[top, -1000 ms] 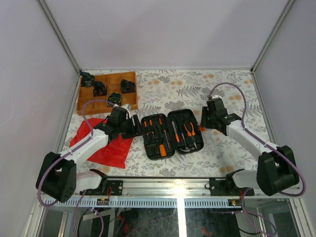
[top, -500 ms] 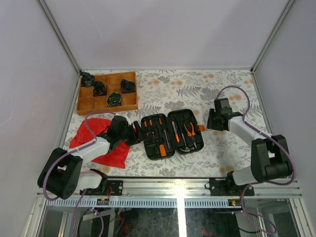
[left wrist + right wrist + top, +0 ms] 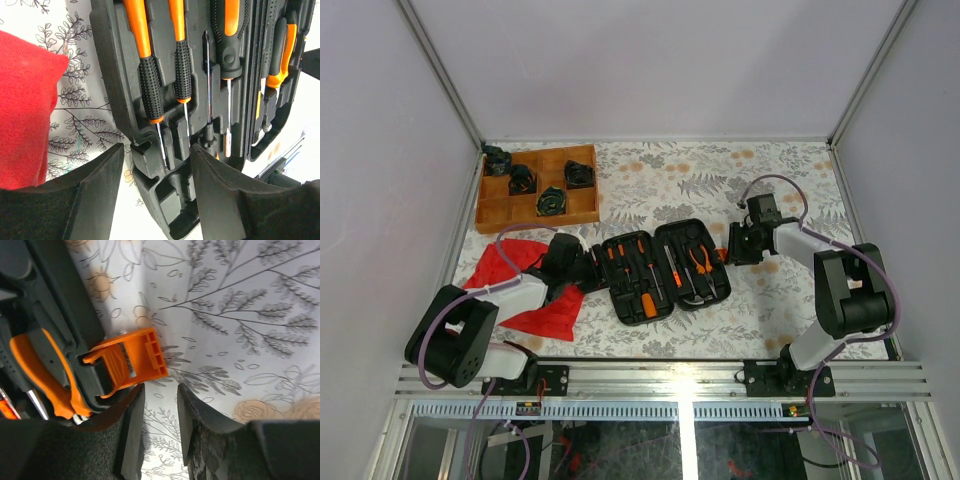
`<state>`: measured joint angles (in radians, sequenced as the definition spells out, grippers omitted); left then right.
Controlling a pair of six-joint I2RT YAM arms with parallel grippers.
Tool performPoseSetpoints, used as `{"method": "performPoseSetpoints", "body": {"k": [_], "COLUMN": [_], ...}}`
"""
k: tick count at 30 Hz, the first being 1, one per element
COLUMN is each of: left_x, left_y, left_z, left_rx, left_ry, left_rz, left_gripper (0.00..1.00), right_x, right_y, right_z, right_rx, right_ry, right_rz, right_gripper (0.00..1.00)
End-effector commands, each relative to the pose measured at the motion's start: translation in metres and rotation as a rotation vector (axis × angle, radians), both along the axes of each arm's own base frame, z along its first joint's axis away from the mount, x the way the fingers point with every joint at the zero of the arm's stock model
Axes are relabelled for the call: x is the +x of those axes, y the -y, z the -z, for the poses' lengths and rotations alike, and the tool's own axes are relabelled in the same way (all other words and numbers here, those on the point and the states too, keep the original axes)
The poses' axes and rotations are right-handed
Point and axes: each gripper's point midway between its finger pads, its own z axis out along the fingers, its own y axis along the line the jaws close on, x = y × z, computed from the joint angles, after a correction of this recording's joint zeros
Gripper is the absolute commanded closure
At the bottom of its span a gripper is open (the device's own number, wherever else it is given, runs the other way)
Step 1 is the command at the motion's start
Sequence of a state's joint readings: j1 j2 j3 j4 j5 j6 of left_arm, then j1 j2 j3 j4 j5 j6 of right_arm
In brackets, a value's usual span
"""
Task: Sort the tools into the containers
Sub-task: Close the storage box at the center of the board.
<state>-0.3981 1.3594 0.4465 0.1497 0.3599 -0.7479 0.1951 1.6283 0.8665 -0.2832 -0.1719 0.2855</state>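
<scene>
The black container lies open flat in the middle of the table. The tools sit in its moulded slots: orange-and-black screwdrivers in the left half, orange-handled pliers in the right half. My left gripper is open at the container's left end. In the left wrist view its jaws straddle the container's wall, below the screwdrivers; the left finger stands apart from the wall. My right gripper is at the right end, open a narrow gap with nothing in it, just below the orange latch.
A red cloth lies under my left arm, left of the container, and shows in the left wrist view. A compartmented wooden tray with several dark parts stands at the back left. A flowered cloth covers the table.
Both grippers have come in to the container's ends, the left from the cloth side, the right swinging down to the latch. The container has shifted slightly left. Both sets of jaws have narrowed a little.
</scene>
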Motion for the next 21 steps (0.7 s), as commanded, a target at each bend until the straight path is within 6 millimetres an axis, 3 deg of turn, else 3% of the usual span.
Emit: {"method": "performPoseSetpoints", "body": {"k": [1,4,7,9,13,21], "left_x": [0.017,0.02,0.02,0.019,0.019,0.015], "left_y": [0.005,0.003,0.001,0.0,0.001,0.014], "left_z": [-0.015,-0.016,-0.015,-0.013,-0.011,-0.015], "left_rx": [-0.028,-0.011,-0.001,0.007,0.008,-0.054], "left_ry": [0.068,0.069,0.066,0.059,0.048,0.036], "left_rz": [-0.01,-0.023,-0.029,-0.03,-0.028,0.042], "left_gripper": [0.46,0.47,0.47,0.47,0.48,0.43], "right_x": [-0.012,-0.015,-0.01,-0.007,-0.017,-0.057], "right_y": [-0.021,-0.013,0.001,0.0,-0.015,-0.042], "right_z": [0.008,0.005,-0.009,-0.02,-0.024,0.001], "right_rx": [0.098,0.058,-0.011,-0.005,0.069,0.102], "right_ry": [-0.072,-0.066,-0.007,0.02,-0.019,-0.135], "right_rz": [-0.082,-0.054,-0.01,-0.013,-0.068,-0.158], "right_gripper": [0.62,0.64,0.64,0.64,0.64,0.63]}}
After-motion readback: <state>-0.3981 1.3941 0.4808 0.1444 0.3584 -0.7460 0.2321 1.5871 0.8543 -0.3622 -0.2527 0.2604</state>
